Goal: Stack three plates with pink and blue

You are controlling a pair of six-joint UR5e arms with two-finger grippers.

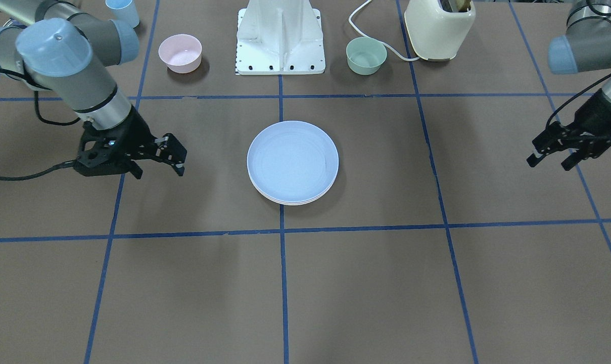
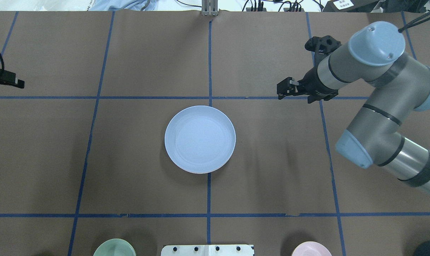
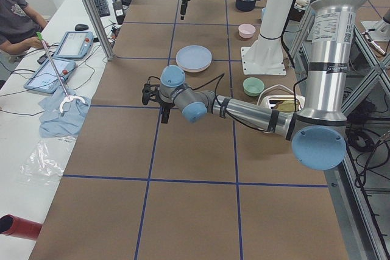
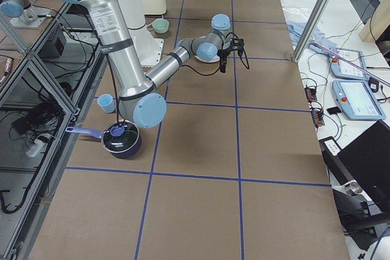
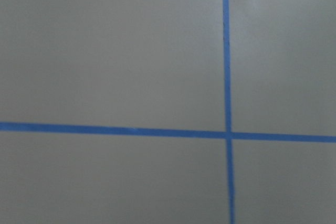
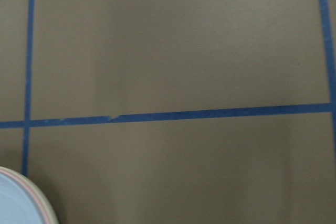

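The three plates sit stacked at the table's middle. The pale blue plate (image 1: 292, 159) (image 2: 200, 138) is on top. Thin rims of the pink plate (image 1: 291, 200) and the cream one show under its near edge; the right wrist view shows the blue plate's corner (image 6: 13, 203) with a pink rim (image 6: 41, 199). My right gripper (image 1: 176, 156) (image 2: 284, 89) is open and empty, well to the side of the stack. My left gripper (image 1: 549, 161) (image 2: 8, 80) is open and empty, far off on the other side. The left wrist view shows only table and tape lines.
A small pink bowl (image 1: 180, 52), a green bowl (image 1: 366, 55), a blue cup (image 1: 122, 10) and a cream toaster (image 1: 439, 28) stand along the robot's side by the white mount base (image 1: 280, 43). A dark pot (image 4: 122, 141) sits near the right arm's base.
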